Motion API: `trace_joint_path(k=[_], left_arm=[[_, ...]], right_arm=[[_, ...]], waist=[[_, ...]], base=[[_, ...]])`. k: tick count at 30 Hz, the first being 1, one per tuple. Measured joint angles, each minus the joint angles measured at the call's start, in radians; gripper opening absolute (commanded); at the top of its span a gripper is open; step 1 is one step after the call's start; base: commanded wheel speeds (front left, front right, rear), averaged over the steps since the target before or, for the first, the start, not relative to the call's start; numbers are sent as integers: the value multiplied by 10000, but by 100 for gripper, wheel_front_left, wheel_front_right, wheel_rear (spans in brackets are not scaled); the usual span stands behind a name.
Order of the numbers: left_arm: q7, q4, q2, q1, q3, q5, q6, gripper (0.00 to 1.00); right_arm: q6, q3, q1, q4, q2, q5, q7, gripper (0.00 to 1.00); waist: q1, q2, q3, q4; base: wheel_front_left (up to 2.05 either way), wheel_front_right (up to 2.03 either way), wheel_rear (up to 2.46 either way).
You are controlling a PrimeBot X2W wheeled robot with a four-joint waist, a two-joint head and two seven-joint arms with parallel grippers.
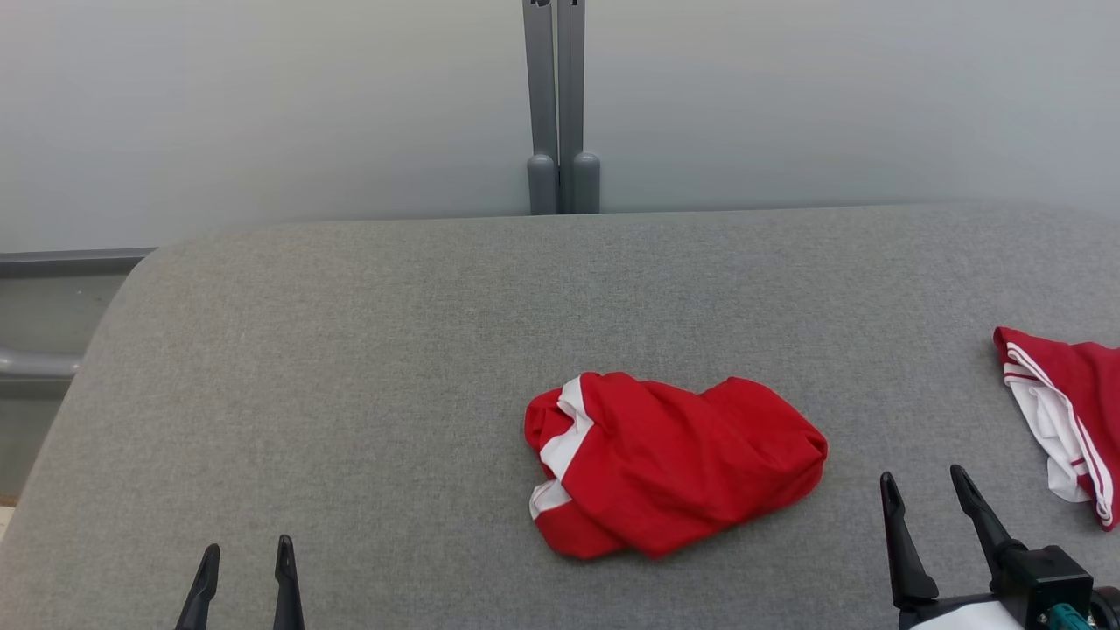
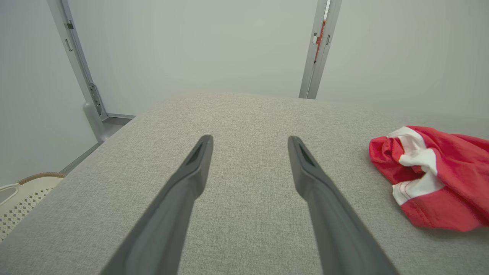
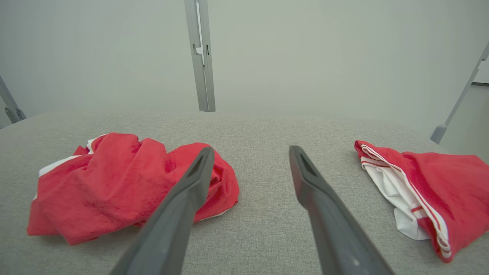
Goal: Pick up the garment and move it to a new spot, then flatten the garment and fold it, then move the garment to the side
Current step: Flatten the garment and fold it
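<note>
A crumpled red garment with white trim (image 1: 669, 462) lies bunched on the grey padded table (image 1: 350, 367), a little right of centre; it also shows as the red garment (image 2: 435, 175) and the red garment (image 3: 122, 183) in the wrist views. My left gripper (image 1: 243, 556) stands open at the lower left, well to the garment's left, with nothing between its fingers (image 2: 198, 160). My right gripper (image 1: 926, 481) is open just right of the garment, empty, its left finger (image 3: 198, 172) overlapping the garment's right end in the right wrist view.
A second red garment with white stripes (image 1: 1063, 411) lies folded at the table's right edge, also seen as the folded garment (image 3: 420, 187). A grey post (image 1: 560, 105) stands behind the table against a pale wall. A cream perforated basket (image 2: 23, 198) sits beyond the table's left side.
</note>
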Motion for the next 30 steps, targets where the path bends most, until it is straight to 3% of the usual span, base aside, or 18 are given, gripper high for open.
trace_joint_path(k=[30], left_arm=[[0, 150, -12, -99, -157, -105, -169, 100]], right_arm=[[0, 123, -124, 186, 8, 128, -2, 100]], waist=[[0, 0, 63, -273]], base=[[0, 0, 0]])
